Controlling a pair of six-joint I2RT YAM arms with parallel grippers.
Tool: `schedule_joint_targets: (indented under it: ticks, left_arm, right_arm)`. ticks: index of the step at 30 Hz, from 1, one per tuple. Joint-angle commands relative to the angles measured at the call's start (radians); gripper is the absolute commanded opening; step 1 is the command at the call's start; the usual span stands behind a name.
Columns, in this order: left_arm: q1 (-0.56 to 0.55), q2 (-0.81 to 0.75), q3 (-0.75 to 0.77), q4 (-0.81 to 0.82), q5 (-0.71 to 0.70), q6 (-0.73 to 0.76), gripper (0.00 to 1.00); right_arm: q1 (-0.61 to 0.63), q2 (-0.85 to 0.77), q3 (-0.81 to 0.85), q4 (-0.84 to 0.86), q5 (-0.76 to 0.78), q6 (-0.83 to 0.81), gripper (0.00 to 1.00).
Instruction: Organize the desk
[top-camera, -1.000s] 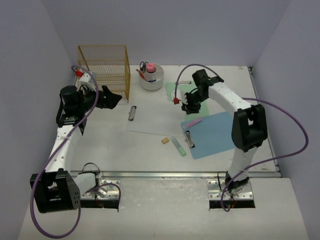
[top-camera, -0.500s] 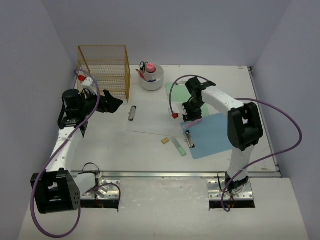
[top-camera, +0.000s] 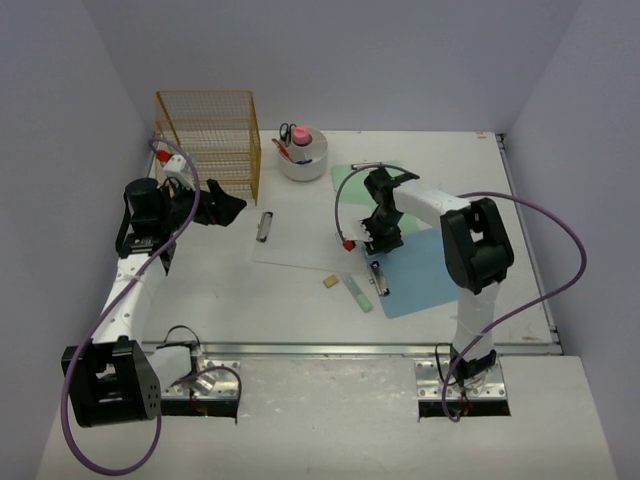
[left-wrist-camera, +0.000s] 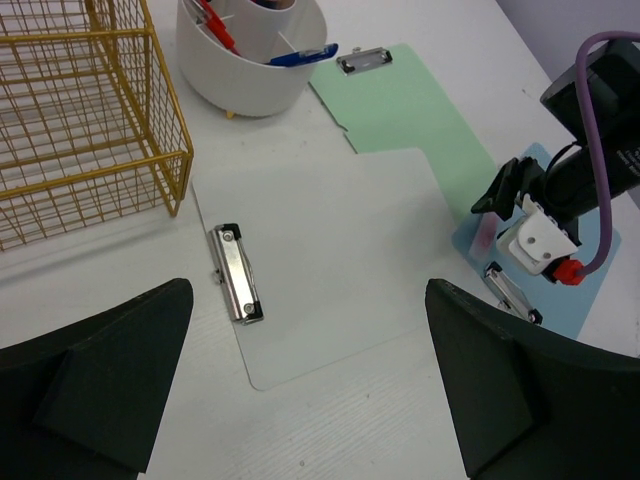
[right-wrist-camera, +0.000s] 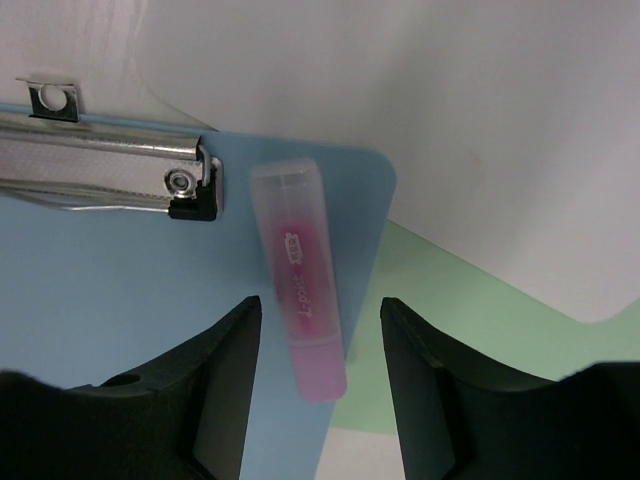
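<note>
A marker (right-wrist-camera: 300, 300) lies on the desk's (top-camera: 230, 300) rightmost clipboard (top-camera: 425, 280).

Wide-spread jaws on the outstretched left gripper (left-wrist-camera: 305, 330), parted fingers (right-wrist-camera: 215, 390) on the downward-pointing right gripper (right-wrist-camera: 320, 330)

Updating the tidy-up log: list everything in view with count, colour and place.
desk: one, white, under everything
wire basket: one, yellow, rear left
pen pot: one, white, right of basket
clear clipboard: one, whitish, centre
green clipboard: one, green, right of pot
blue clipboard: one, blue, front right
highlighter: one, pink, on blue clipboard
small block: one, tan, front centre
flat stick: one, pale green, beside block
left gripper: one, black, open, near basket
right gripper: one, black, open astride highlighter
</note>
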Motion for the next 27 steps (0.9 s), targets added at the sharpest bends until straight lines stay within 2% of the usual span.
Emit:
schedule_joint_targets:
  ticks: [1,4,6,9,10,12,13,15,17,19,21,23,26,27]
  left_arm:
    - [0.012,0.005,0.012,0.049,0.019,0.002,1.0]
    - [0.011,0.003,0.018,0.047,0.015,0.005,1.0]
    - [0.011,0.007,0.022,0.046,0.015,0.005,1.0]
    - [0.012,0.013,0.029,0.05,0.014,0.004,0.99]
    - [0.012,0.019,0.038,0.055,0.011,0.006,0.98]
    - [0.005,0.034,0.07,0.058,-0.005,0.025,0.94]
    - [0.0,0.042,0.089,0.049,-0.019,0.076,0.92]
    - [-0.041,0.063,0.138,0.047,-0.055,0.183,0.9]
    - [-0.097,0.066,0.167,0.083,-0.106,0.322,0.88]
    - [-0.17,0.06,0.169,0.128,-0.125,0.589,0.87]
    - [-0.265,0.046,0.146,0.142,-0.076,0.751,0.87]
    - [-0.341,0.026,0.108,0.135,0.01,1.046,0.85]
    - [-0.431,0.026,0.104,0.057,0.096,1.288,0.82]
    - [-0.456,0.026,0.106,-0.001,0.107,1.426,0.8]
  right_arm:
    - [0.014,0.027,0.018,0.026,0.005,-0.019,0.52]
    - [0.022,0.046,0.018,0.038,0.01,-0.022,0.5]
    - [0.024,0.057,0.017,0.042,0.01,-0.02,0.44]
    - [0.026,0.068,0.031,0.023,0.007,0.004,0.09]
    - [0.023,0.068,0.049,-0.009,-0.006,0.028,0.03]
    - [0.013,0.069,0.122,-0.079,-0.041,0.101,0.0]
    - [0.007,0.072,0.216,-0.11,-0.061,0.139,0.0]
    - [-0.01,0.083,0.368,-0.184,-0.134,0.314,0.0]
    - [-0.029,0.112,0.552,-0.313,-0.206,0.47,0.0]
    - [-0.047,0.154,0.704,-0.395,-0.261,0.632,0.0]
    - [-0.053,0.157,0.77,-0.433,-0.301,0.77,0.0]
    - [-0.075,0.136,0.675,-0.438,-0.403,1.034,0.0]
    - [-0.103,0.101,0.532,-0.412,-0.501,1.272,0.0]
    - [-0.115,0.094,0.435,-0.4,-0.607,1.336,0.0]
